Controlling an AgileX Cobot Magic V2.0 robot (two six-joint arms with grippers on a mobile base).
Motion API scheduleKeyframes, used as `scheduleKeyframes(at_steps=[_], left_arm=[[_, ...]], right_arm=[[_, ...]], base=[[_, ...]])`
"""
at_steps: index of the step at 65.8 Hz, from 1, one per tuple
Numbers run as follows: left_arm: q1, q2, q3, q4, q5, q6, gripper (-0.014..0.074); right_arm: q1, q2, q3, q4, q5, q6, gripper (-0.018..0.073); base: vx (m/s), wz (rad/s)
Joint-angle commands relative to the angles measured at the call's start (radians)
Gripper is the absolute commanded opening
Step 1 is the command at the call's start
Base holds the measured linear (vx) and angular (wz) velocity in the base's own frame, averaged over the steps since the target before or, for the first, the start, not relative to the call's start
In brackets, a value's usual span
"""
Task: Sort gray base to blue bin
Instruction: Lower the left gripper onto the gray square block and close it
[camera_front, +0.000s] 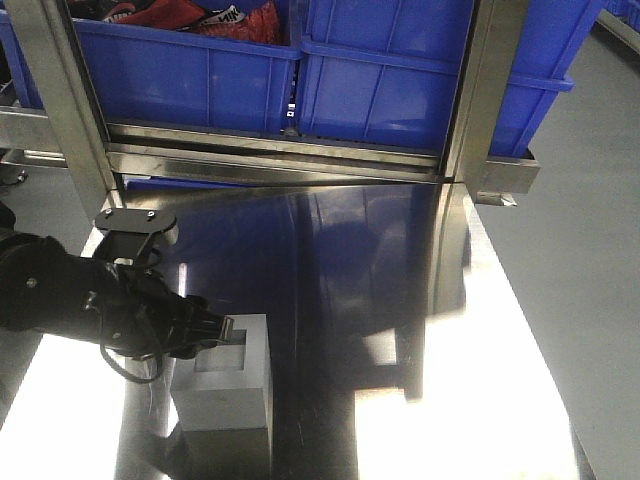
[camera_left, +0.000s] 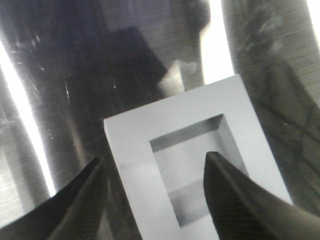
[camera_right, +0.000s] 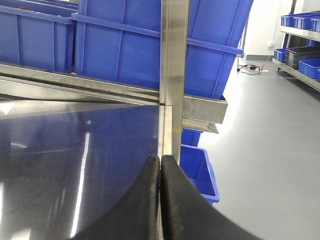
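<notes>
On my front feed, two blue bins sit side by side in a steel rack (camera_front: 280, 150) behind the bench (camera_front: 400, 300). The left-hand blue bin (camera_front: 190, 85) holds a heap of red, black and white items (camera_front: 180, 14) showing above its rim; I cannot make out what they are. The right-hand blue bin (camera_front: 400, 95) shows me only its front wall, so its contents are hidden. On the right wrist feed I also see a smaller blue tub (camera_right: 200, 172) on the floor below the bench's right edge, with part of its inside in sight. More blue and dark trays stand on a shelf (camera_right: 300, 30) at the far right, too small to read.

The gray base (camera_front: 225, 400) stands on the near-left part of the bench, well apart from the bins, with its square recess (camera_left: 195, 160) facing up.

The left arm (camera_front: 50, 295) reaches in from the left edge, low over the bench, and brings the left claw (camera_front: 225, 335) to the top of the base. On the left wrist feed that claw is parted and straddles one wall of the base. One finger (camera_left: 240, 200) dips into the recess and the other finger (camera_left: 70, 210) hangs just outside the wall. A gap shows between the inner finger and the wall, so nothing is clamped. The right claw (camera_right: 160, 162) has its fingers pressed together with nothing between them. It is held over the bench's right edge, pointing toward a rack post (camera_right: 172, 60).
</notes>
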Motion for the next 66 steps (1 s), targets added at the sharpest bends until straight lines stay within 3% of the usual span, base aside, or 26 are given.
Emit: scheduleKeyframes(at_steps=[1, 25, 49, 66], left_arm=[[-0.011, -0.016, -0.056, 0.022, -0.014, -0.038, 0.0418], [-0.018, 0.032, -0.069, 0.031, 0.035, -0.057, 0.0412], [-0.018, 0.041, -0.069, 0.045, 0.049, -0.061, 0.0239], [-0.018, 0.095, -0.069, 0.045, 0.055, -0.061, 0.0202]], right_arm=[[0.000, -0.011, 0.014, -0.010, -0.077, -0.005, -0.0009], [0.000, -0.011, 0.014, -0.010, -0.077, -0.005, -0.0009], [0.000, -0.011, 0.014, -0.010, -0.077, -0.005, -0.0009], [0.000, -0.011, 0.014, -0.010, -0.077, -0.005, -0.0009]], base=[[0.00, 0.00], [0.00, 0.00], [0.00, 0.00], [0.00, 0.00]])
